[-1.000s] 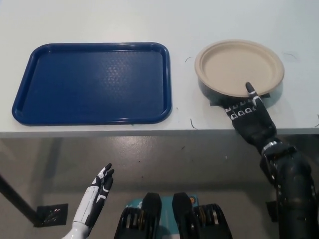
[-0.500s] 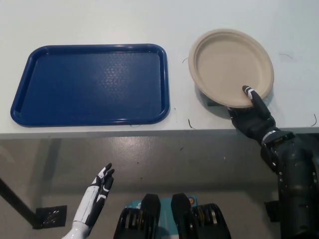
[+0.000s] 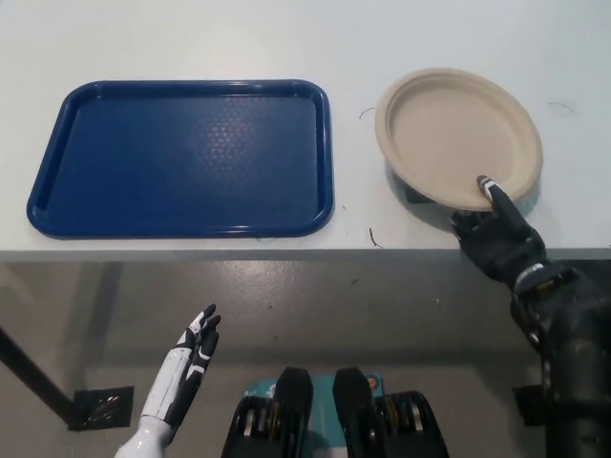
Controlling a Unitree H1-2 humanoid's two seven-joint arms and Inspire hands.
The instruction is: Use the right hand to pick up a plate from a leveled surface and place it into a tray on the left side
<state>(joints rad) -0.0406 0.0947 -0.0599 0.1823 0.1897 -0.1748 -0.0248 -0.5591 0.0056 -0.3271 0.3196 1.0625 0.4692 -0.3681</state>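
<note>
Dark blue tray (image 3: 181,157) with fine dotted texture, beige plate (image 3: 458,134), pale grey table (image 3: 286,38), black right hand (image 3: 496,234), white-and-black left hand (image 3: 186,367).

Plate (image 3: 456,134) right of tray (image 3: 181,157)

You are looking at an evenly, brightly lit scene; soft overhead light is washing the white table (image 3: 286,29) to a pale grey-blue with no hard glare. The blue tray (image 3: 181,157) is showing only a faint sheen along its raised rim, and its textured floor is reading clearly. The plate (image 3: 458,134) is casting a small dark shadow under its near edge, where the black right hand (image 3: 496,234) is losing detail against it. Below the table edge the floor is sitting dimmer and greyer. The white left hand (image 3: 191,358) is staying sharp. Focus is holding across the frame; the table edge is bowing slightly.
</note>
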